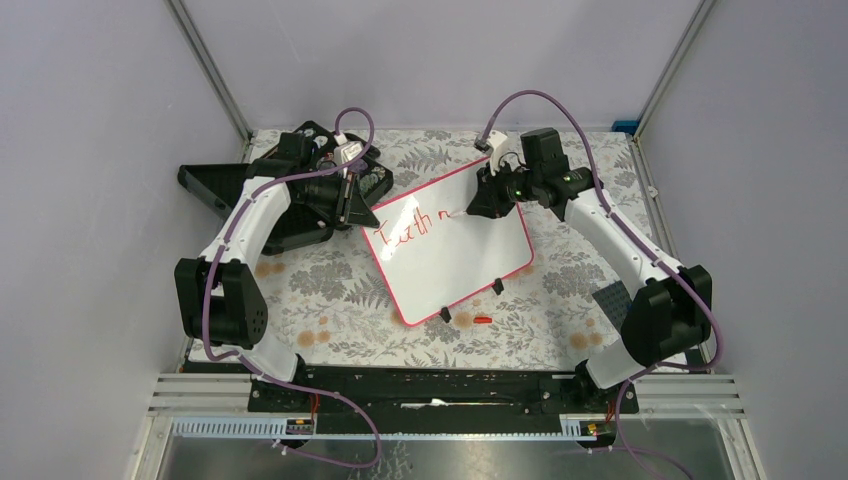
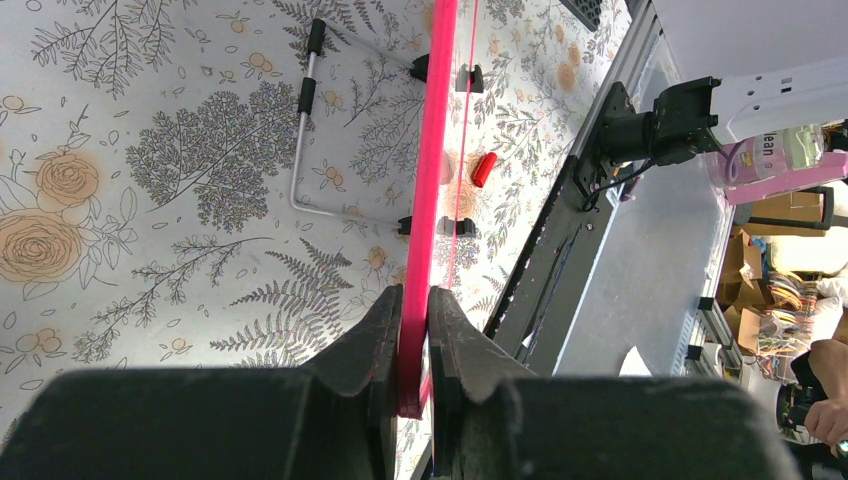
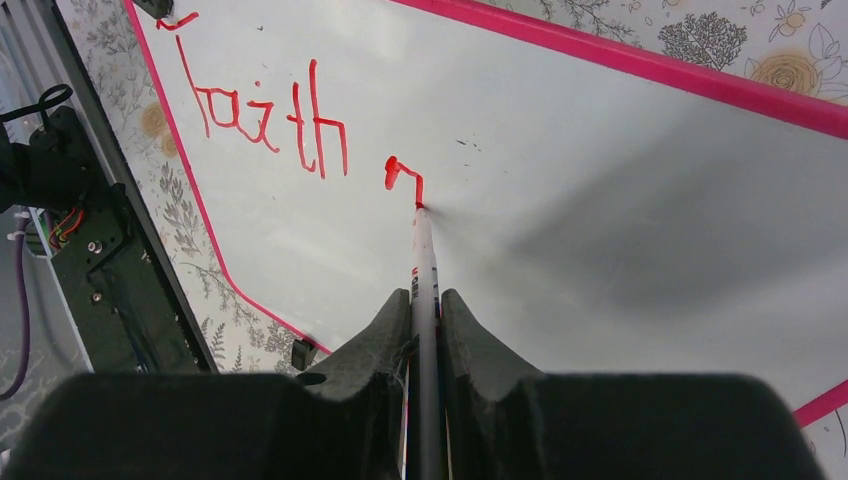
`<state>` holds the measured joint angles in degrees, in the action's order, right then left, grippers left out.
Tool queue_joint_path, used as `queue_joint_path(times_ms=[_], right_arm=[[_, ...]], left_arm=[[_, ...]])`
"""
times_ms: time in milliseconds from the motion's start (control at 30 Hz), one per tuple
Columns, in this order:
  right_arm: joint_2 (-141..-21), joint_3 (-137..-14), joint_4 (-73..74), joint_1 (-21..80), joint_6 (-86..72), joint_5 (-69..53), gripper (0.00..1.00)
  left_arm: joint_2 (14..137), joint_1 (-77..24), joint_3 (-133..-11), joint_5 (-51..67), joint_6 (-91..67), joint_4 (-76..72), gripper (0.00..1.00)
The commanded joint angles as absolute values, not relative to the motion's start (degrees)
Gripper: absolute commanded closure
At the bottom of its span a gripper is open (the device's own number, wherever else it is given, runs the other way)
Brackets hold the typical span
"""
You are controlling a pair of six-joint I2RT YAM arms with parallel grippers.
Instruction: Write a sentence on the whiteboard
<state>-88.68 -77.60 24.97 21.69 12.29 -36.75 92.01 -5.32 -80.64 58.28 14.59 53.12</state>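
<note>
The whiteboard (image 1: 455, 255) lies tilted in the middle of the table, with a red-pink rim and two black clip feet. Red writing (image 1: 415, 226) reads roughly "Faith" with a new stroke beside it. My left gripper (image 1: 358, 205) is shut on the board's left corner; the left wrist view shows its jaws clamped on the pink rim (image 2: 428, 180). My right gripper (image 1: 487, 196) is shut on a white marker (image 3: 424, 270), whose red tip touches the board (image 3: 600, 200) at the end of the fresh stroke (image 3: 400, 172).
A red marker cap (image 1: 483, 320) lies on the floral tablecloth near the board's front edge, also in the left wrist view (image 2: 484, 168). A black compartment case (image 1: 300, 185) sits at the back left under the left arm. A metal wire stand (image 2: 305, 130) lies behind the board.
</note>
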Motion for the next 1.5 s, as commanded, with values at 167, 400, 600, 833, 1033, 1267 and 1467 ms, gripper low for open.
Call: queue_joint_path(times_ms=[167,400,600,833,1033,1267,1467], right_arm=[[-88.1,-79.4,24.7,21.3,13.5,-35.1,1.00],[-87.3,-80.7,24.8,21.2,12.6,-36.7,1.00],[-86.6,-80.9,24.9,21.1,12.7,-36.5,1.00],[-88.3,-81.0,24.8,20.9,13.1,-35.0,1.00],[-88.4,-80.8,25.0,20.4,13.9,-33.8,1.00],[-88.2,-81.0,25.2,18.8,14.2,-33.8,1.00],[-89.2,-82.8,25.1,18.7,13.6,-34.4,1.00]], left_arm=[[92.1,-5.6,-82.0,55.8,16.1,51.1,1.00],[92.0,-5.6,-81.8,55.9,16.2,51.1,1.00],[92.1,-5.7,-82.0,56.1,16.2,51.1,1.00],[91.9,-5.7,-82.0,56.0,16.1,51.1,1.00],[92.2,-5.7,-82.0,55.9,16.2,51.2,1.00],[92.4,-5.7,-82.1,56.0,16.2,51.1,1.00],[92.4,-5.7,-82.0,56.0,16.3,51.1,1.00]])
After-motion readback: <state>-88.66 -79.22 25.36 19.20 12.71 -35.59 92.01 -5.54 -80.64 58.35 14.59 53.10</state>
